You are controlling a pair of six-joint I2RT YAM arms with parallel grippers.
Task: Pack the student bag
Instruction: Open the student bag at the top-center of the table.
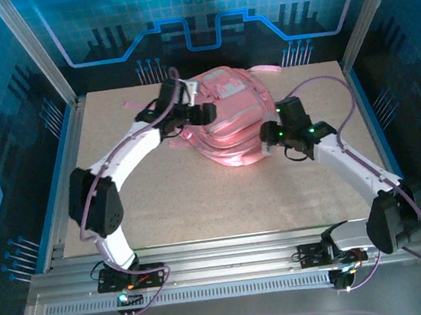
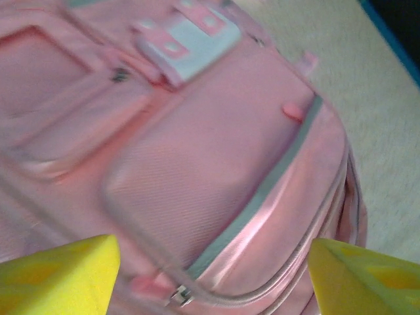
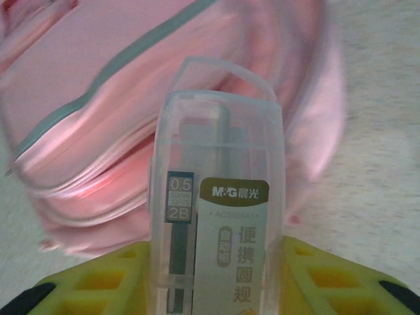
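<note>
I am seeing the left gripper [image 2: 213,279] hanging over the large soft pink fabric backpack [image 2: 197,164]. Its yellow fingers [image 2: 59,275] are standing wide apart with nothing between them. The right gripper [image 3: 216,275] is pinching a clear plastic compass case [image 3: 220,151] upright, just beside the backpack's zipped edge. The case's label is showing "M&G", "0.5", "2B" and "便携圆规". The backpack is lying on the speckled beige tabletop [image 1: 200,197], one gripper at each of its sides.

The pink student bag [image 1: 226,129] lies pockets-up at the far middle of the table [image 1: 224,202]
</note>
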